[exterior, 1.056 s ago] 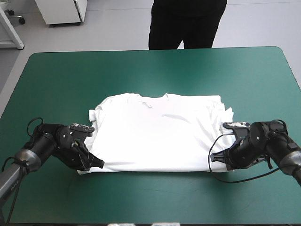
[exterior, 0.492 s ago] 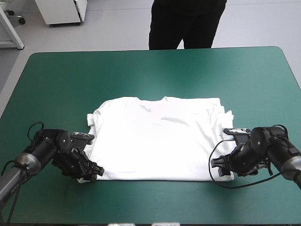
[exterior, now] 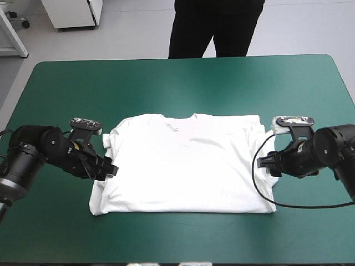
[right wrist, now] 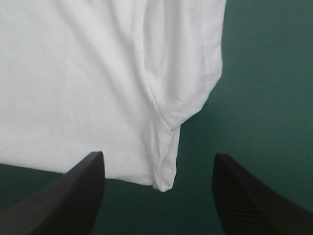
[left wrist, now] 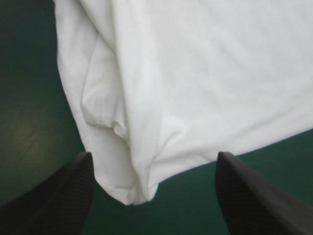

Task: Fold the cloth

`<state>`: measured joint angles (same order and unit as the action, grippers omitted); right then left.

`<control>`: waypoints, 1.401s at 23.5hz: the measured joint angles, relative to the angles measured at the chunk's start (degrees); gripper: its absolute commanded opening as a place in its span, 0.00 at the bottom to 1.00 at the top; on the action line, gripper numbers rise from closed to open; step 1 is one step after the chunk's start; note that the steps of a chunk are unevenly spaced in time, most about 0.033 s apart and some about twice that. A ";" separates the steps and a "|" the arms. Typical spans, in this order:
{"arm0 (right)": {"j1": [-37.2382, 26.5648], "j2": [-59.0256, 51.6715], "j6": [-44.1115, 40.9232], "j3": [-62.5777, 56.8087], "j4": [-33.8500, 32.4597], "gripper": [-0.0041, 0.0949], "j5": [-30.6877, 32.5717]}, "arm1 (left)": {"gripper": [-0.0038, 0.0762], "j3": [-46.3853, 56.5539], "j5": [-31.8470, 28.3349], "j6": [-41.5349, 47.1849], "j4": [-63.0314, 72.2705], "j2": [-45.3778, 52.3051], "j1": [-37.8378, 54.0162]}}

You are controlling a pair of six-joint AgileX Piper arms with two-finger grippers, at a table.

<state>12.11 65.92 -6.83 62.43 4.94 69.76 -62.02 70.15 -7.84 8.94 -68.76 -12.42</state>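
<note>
T-shirt: The T-shirt [exterior: 186, 163] lies flat in the middle of the table [exterior: 183, 83], collar toward the far edge. Its near hem is straight, and small bunches of cloth stick out at the far-left and far-right shoulders.
Left gripper: The left gripper [exterior: 108, 169] is raised above the table at the shirt's left edge, about midway between near and far. Its fingers are spread wide and pinch nothing. A rounded, layered lobe [left wrist: 122, 161] of that edge lies ahead, between them.
Right gripper: The right gripper [exterior: 268, 162] is at the right edge, also spread and empty. A doubled side fold [right wrist: 166, 122] ends in a corner between its fingers.
Likely step: Probably lining up to pinch both side edges for the next fold.
Risk, layers: Both edges are stacked. A shallow bite could catch only the top sheet, so the lower one stays behind and the fold peels open.
Risk, mismatch: If one side pinches and the other misses, lifting would skew the shirt and wrinkle the flat panel.
Risk, pushing: Fingers that slide in along the teal-green cover could push the edge inward instead of getting under it.
Risk, shoulders: The loose bunches at the far corners could spill out once the cloth is raised.
</note>
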 measured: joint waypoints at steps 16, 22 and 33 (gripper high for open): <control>-9.82 18.70 1.48 2.57 -0.25 0.56 -8.62 | 0.68 -3.88 0.90 0.40 -5.78 0.23 0.00; -9.82 24.66 2.40 2.57 0.15 0.56 -11.07 | 0.68 -3.88 0.95 0.40 -5.78 0.23 0.00; -9.82 31.46 4.69 2.72 3.49 0.54 -13.15 | 0.68 -3.88 0.95 1.52 -6.18 0.23 0.00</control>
<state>2.29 97.38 -2.14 65.15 8.42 56.61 -65.90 71.10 -6.32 2.77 -68.53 -12.42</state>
